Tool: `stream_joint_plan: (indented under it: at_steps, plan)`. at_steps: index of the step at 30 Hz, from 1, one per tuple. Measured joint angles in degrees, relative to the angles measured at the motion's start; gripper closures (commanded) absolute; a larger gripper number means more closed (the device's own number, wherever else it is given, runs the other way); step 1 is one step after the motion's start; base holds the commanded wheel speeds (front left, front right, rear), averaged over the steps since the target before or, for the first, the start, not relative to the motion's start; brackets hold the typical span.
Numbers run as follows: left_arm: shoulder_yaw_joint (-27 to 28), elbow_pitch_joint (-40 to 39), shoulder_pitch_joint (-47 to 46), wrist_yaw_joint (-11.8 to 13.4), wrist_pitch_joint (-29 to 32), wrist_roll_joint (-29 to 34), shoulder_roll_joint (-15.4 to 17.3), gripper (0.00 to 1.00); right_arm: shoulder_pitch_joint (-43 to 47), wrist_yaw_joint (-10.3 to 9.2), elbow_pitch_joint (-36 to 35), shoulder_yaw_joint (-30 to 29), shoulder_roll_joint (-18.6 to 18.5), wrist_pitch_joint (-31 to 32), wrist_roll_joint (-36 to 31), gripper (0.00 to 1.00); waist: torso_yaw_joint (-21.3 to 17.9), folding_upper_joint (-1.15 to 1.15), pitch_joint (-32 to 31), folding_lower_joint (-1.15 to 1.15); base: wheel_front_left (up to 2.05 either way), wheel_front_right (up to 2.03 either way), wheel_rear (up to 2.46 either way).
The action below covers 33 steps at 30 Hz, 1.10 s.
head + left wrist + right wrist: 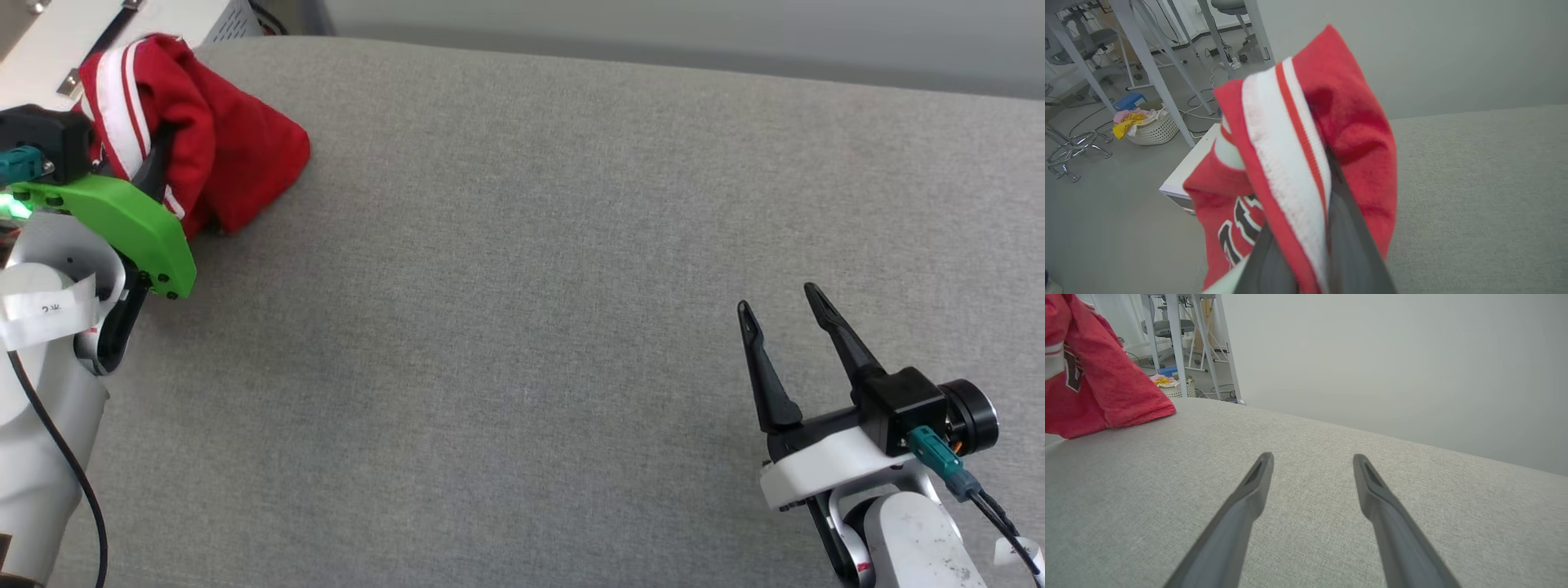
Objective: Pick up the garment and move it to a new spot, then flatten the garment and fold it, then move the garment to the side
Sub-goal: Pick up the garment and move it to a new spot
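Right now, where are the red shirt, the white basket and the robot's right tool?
red shirt [245, 155]: head view, on its red body cloth.
white basket [1155, 130]: left wrist view, on its perforated side wall.
right tool [1312, 456]: right wrist view, midway between its spread fingertips.

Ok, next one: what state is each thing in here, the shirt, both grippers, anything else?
Shirt: bunched up, pinched at its striped trim, lower fold resting on the table.
Left gripper: shut on the shirt.
Right gripper: open, empty, well apart from the shirt.
Basket: on the floor, holding yellow and pink cloth.
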Motion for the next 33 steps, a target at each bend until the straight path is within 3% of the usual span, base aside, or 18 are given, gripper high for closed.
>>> stream_joint_plan:
  at_steps: [9, 20, 24, 33]
  plan:
    - [-3.07, -10.60, -2.04, 1.04, 1.77, 3.03, 0.45, 1.00, 0.91, 0.00, -0.33, -1.10, 0.36, 0.00, 1.44, 0.00, -3.96, 0.00, -4.51, 0.00, 0.00, 0.00, 0.00]
    - [-11.70, -14.01, -7.84, 0.21, 1.99, 8.58, -4.32, 1.00, 2.14, 0.00, -1.37, -4.59, 0.42, -0.01, 3.97, 0.00, -13.71, 0.00, -5.94, 0.00, 0.00, 0.00, 0.00]
    - [-17.58, -13.61, -6.88, -0.32, 0.94, 10.18, -7.31, 1.00, 2.48, 0.00, -2.05, -6.73, 0.38, 0.00, 4.54, 0.00, -16.98, 0.00, -5.96, 0.00, 0.00, 0.00, 0.00]
    - [-31.81, -3.31, 6.71, -0.83, -1.55, 11.31, -18.63, 1.00, 3.14, 0.00, -2.71, -7.66, 0.37, -0.01, 4.39, 0.00, -21.58, 0.00, -5.05, 0.00, 0.00, 0.00, 0.00]
